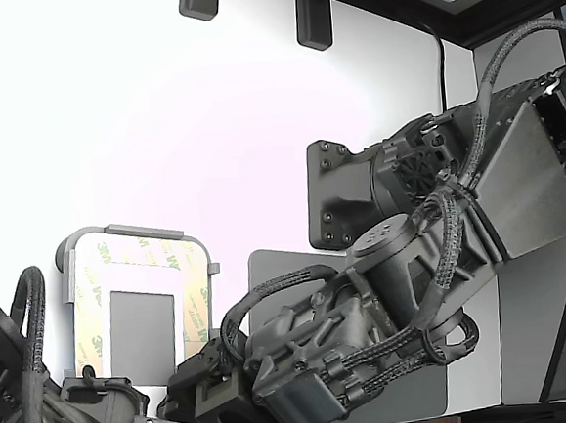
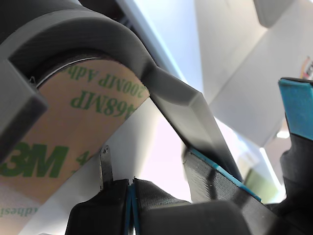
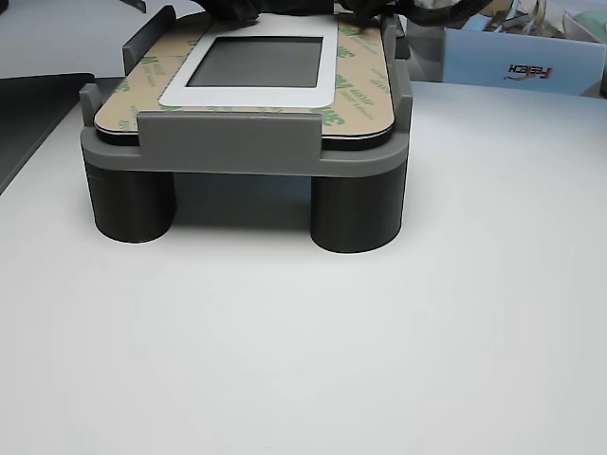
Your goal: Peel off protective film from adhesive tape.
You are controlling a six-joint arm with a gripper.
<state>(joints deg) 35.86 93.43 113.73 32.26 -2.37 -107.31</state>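
Note:
The adhesive tape [image 1: 91, 285] frames a white panel with a grey centre [image 1: 143, 335], held in a grey fixture [image 3: 237, 152] on round legs. Its 3M-printed strips [image 3: 365, 95] lie flat on the panel. In the wrist view the tan protective film [image 2: 63, 142] with a green 3M mark lies on a panel corner, partly under the fixture's curved rim. My gripper [image 2: 131, 196] sits right at that film's edge, its blue pads pressed together and shut; nothing shows between them. A thin metal tab [image 2: 105, 166] stands beside the pads. In the exterior view the gripper [image 1: 214, 388] is low beside the fixture.
A second dark arm [image 1: 43, 407] sits at the exterior view's lower left. A large grey mat [image 1: 268, 271] lies behind my arm. Another blue-padded finger [image 2: 296, 105] shows in the wrist view. A labelled box [image 3: 512, 66] stands behind the fixture.

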